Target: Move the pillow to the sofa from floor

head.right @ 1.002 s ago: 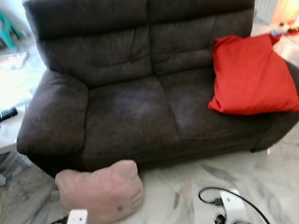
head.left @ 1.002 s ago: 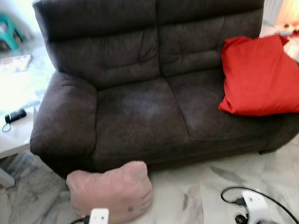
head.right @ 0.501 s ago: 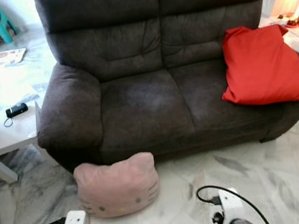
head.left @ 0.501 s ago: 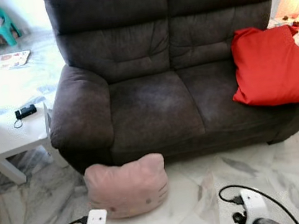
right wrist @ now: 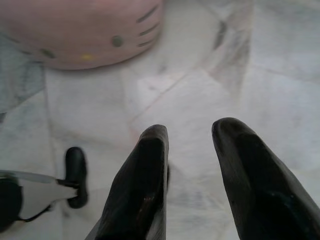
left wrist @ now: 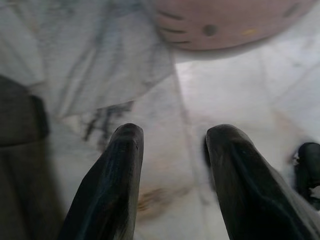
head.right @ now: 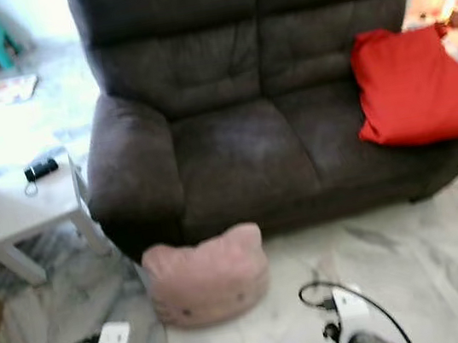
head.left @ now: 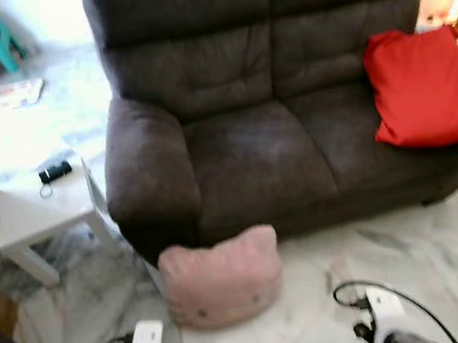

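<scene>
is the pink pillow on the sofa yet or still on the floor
On the floor. The pink pillow lies flat on the marble floor, against the sofa front below the seat. Both grippers, left and right, hang open above the floor.

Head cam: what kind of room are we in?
Most likely a home living room: a dark two-seat sofa with a red cushion, a white side table beside it, a marble tile floor, and a pink cat-face pillow lying on it.

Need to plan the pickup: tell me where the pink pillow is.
In the left eye view the pink pillow lies on the marble floor, against the sofa front below its left armrest.
</scene>
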{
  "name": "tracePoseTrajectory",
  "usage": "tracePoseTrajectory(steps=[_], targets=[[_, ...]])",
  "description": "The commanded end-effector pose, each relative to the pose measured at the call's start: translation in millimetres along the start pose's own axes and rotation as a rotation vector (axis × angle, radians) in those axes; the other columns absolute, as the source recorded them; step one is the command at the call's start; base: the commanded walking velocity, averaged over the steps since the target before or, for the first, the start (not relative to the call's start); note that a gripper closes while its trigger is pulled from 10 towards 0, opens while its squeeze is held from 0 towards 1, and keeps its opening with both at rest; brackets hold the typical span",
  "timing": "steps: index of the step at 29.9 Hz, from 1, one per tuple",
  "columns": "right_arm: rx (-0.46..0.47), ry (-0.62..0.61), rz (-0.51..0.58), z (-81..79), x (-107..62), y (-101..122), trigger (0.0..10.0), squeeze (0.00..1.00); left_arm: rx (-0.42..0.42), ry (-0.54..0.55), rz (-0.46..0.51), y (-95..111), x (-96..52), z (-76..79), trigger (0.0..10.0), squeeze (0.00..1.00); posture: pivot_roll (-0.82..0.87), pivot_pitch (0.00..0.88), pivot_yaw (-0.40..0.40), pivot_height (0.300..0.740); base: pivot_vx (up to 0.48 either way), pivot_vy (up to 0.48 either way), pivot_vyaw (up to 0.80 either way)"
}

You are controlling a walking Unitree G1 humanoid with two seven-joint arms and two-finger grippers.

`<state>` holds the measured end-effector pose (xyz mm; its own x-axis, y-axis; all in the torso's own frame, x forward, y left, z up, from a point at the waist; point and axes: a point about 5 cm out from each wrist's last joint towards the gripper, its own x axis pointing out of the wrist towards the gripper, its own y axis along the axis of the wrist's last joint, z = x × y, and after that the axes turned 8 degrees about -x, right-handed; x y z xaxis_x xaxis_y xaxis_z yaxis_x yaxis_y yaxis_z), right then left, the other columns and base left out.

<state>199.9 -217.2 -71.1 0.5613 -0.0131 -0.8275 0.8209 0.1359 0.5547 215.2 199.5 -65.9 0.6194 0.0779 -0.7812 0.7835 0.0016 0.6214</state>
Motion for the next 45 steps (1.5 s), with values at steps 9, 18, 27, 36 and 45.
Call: tracePoseTrajectory(steps=[9,18,27,36,45], targets=[[-0.018,-0.004,-0.014,4.5,-1.5,-5.5,10.0,0.00,0.018,-0.016,-0.021,-4.7,-0.2,4.8,10.0,0.00,-0.06,0.021,0.007,0.740,0.000,0.000,0.36],[-0.001,-0.005,-0.018,4.0,-1.6,-6.7,10.0,0.00,0.005,-0.021,-0.018,-5.2,-0.3,5.1,10.0,0.00,-0.05,0.012,0.008,0.740,0.000,0.000,0.07],[-0.029,0.003,-0.021,3.9,-1.5,-5.8,10.0,0.00,0.014,-0.025,-0.015,-4.3,-0.3,5.2,10.0,0.00,-0.05,0.012,0.006,0.740,0.000,0.000,0.25],[-0.010,-0.001,-0.022,4.3,-1.5,-5.9,10.0,0.00,0.010,-0.023,-0.015,-3.8,-0.1,5.4,10.0,0.00,-0.05,0.023,0.004,0.740,0.000,0.000,0.06],[-0.006,-0.002,-0.022,4.3,-1.3,-5.2,10.0,0.00,0.011,-0.025,-0.013,-2.9,0.0,5.3,10.0,0.00,-0.05,0.026,0.006,0.740,0.000,0.000,0.00]])
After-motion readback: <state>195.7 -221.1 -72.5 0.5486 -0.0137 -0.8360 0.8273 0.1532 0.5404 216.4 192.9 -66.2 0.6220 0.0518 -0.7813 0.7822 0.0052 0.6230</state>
